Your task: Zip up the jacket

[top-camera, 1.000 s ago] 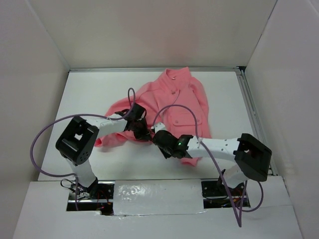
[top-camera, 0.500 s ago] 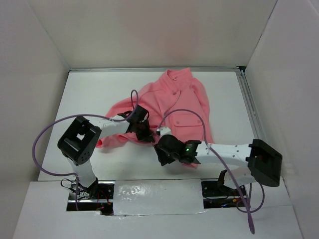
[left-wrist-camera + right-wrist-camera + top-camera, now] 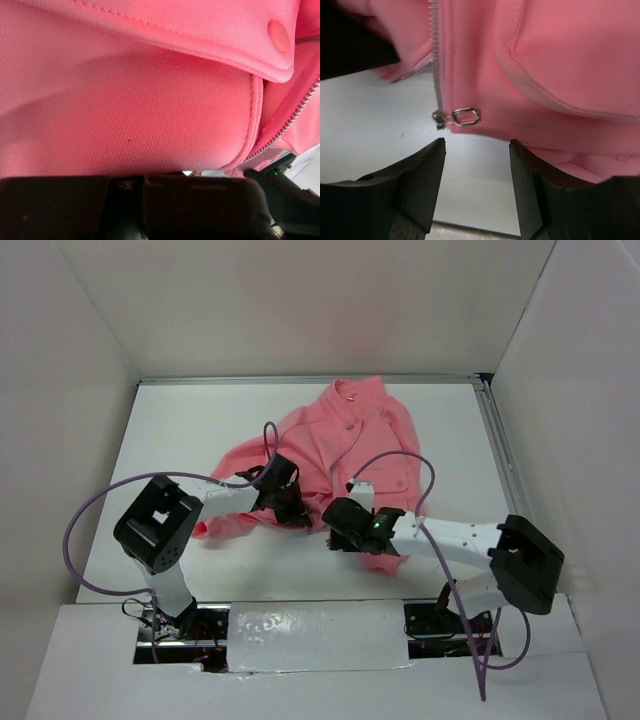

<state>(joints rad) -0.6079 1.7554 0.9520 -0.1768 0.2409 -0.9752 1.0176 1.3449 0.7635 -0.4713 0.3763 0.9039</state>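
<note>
Salmon-pink fleece fills most of what you see. The jacket lies crumpled on the white table, right of the middle, with its stand-up collar toward the far wall and its hem toward the arms. Part of it spreads out to the left, beneath the left arm.

Your left claw sits at the hem on the jacket's left side. Its wrist camera shows the fingers pressed together along the bottom of the view, and the fleece runs straight down into them, so you have it clamped on the jacket. At the upper right of that view there is a round snap on a folded flap. Below it a stretch of zipper teeth slants downward.

Your right claw stands just beside the left one, near the middle of the hem. Its fingers are spread apart with only bare table between them, and it holds nothing. Just past the fingertips, the zipper slider sits at the very bottom of the teeth, at the hem's edge. Its metal pull tab lies flat, pointing right across the fabric. Neither finger touches it. The edge of a pocket curves over the fleece at the upper right.
</note>
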